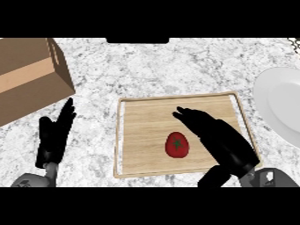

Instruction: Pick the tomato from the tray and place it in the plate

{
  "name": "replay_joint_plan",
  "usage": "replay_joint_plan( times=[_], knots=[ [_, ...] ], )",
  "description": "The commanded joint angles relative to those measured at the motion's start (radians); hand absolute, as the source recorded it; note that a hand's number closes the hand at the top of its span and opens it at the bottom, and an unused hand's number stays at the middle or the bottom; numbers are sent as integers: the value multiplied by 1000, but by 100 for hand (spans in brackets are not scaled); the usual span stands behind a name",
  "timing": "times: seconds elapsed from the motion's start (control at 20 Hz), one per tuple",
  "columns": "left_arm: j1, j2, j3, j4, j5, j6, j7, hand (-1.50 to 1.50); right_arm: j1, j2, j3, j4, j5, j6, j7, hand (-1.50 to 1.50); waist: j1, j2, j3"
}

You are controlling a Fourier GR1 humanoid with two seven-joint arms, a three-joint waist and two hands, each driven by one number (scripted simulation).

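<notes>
Down at the bottom edge of the frame, the two grey forearms come in, and at lower left the left hand [56, 132] rests on the speckled tabletop [145, 66], fingers straight and pointing up the frame, released, holding nothing, just left of the tray and apart from it. Over to lower right, the right hand [217, 138] is above the wooden tray [145, 118], palm slanting up and to the left, fingers stretched out and relaxed, thumb hanging low near the tray's bottom rim, so it's released too, nothing in its grasp. And there's the tomato [177, 145], red with a dark green stem mark, lying on the tray's board a little below and left of its centre, just beside the right hand's palm on its left side; whether the two touch, I cannot tell from here. The tray sits mid-frame, its raised rim showing along the top and left. Moving up and out, the white plate [288, 110] lies at the right edge of the frame, partly cut off, apart from the tray and with nothing on it. At upper left, a brown cardboard box [22, 74] stands on the tabletop, and at top centre a flat black shape [137, 40] pokes in from the edge.
</notes>
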Motion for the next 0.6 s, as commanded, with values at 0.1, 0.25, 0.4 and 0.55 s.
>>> replay_joint_plan(
  times=[0.1, 0.25, 0.4, 0.55],
  knots=[
    [53, -20, 17, -19, -19, -14, -12, 0, -75, 39, -54, 70, -25, 171, 68, -150, 3, 1, 1],
    [44, -18, 23, -93, -53, -5, 53, 0, -61, 86, -70, 4, -25, 244, 147, -150, 0, 0, 1],
    [43, -45, 50, -33, -44, -61, 9, 0, 28, 101, -36, 86, 103, 154, 8, -150, -2, 1, 2],
    [11, -81, 52, -18, -103, -14, 17, 0, -34, 207, -29, 112, 119, 199, 80, -150, -2, 1, 1]
  ],
)
